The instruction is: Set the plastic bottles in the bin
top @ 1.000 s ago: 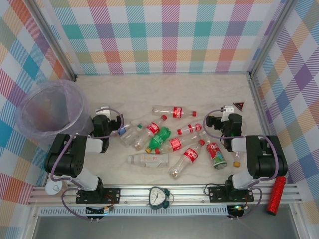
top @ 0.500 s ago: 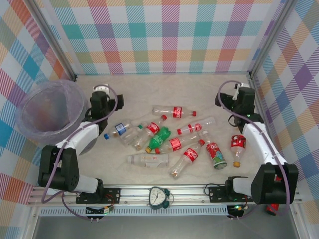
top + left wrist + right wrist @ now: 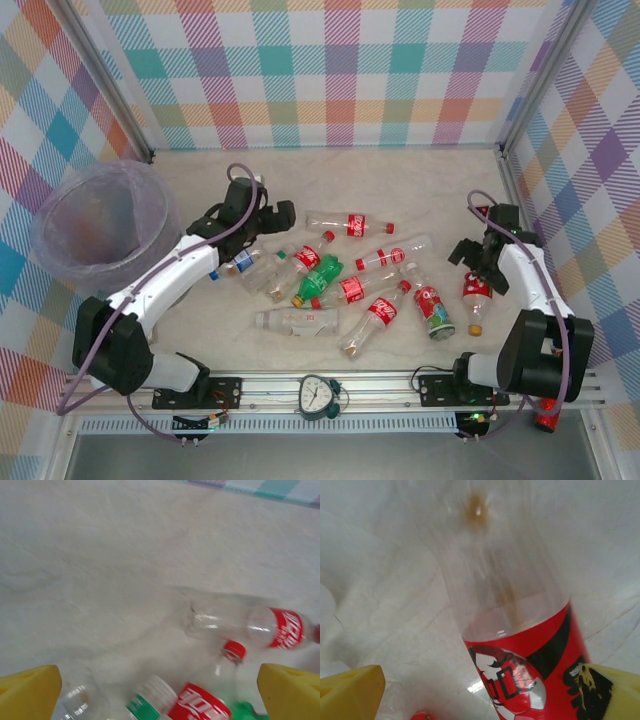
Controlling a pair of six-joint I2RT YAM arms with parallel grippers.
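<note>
Jaws on both arms stand wide apart, gripping nothing. Nearest the bases, the plastic bottles [image 3: 351, 290] lie scattered on their sides across the middle of the table [image 3: 400, 180]. To the right, the right gripper [image 3: 480, 258] hangs over a separate red-labelled bottle [image 3: 476, 291], whose clear body runs between the yellow fingertips [image 3: 350, 690] in the wrist view. Farther back, the left gripper [image 3: 265, 213] hovers above the pile's far-left edge. The bin [image 3: 150, 183] stands at the far left, apart from the bottles.
</note>
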